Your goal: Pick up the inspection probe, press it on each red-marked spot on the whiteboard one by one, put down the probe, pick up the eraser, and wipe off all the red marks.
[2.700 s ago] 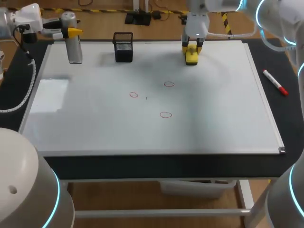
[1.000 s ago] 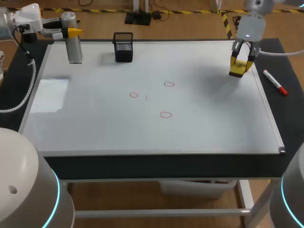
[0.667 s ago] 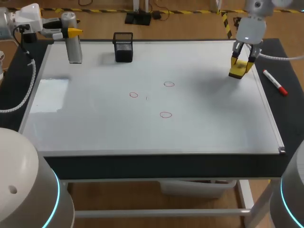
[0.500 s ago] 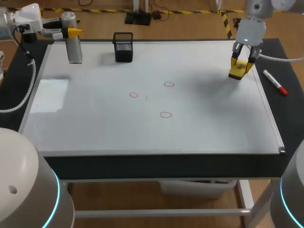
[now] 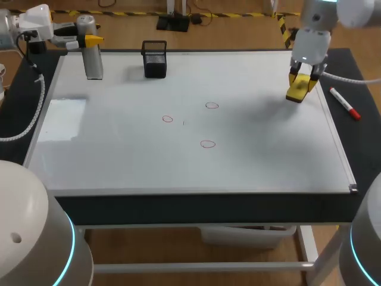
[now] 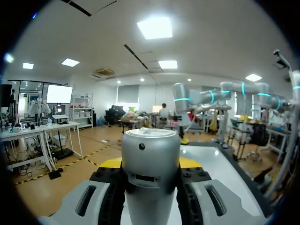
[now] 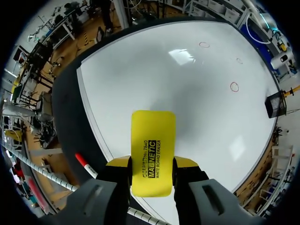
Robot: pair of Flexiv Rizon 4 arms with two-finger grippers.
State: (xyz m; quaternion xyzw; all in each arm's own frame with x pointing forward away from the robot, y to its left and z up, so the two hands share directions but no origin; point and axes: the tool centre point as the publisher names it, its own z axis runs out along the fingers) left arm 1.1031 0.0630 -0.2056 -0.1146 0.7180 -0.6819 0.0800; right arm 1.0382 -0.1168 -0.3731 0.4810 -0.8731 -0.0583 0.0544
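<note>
Nearest, around the middle of the whiteboard: three red marks, all unwiped. Farther out at 2 o'clock, right end effector clenched on the yellow eraser, held tilted over the board and well apart from the marks, likely staged for wiping. At 3 o'clock, on the desk beside the board, a red marker. Farthest, at 11 o'clock, a black mesh cup; at 10 o'clock, left end effector gripping the inspection probe upright by the far corner, seemingly parked out of the eraser's way.
</note>
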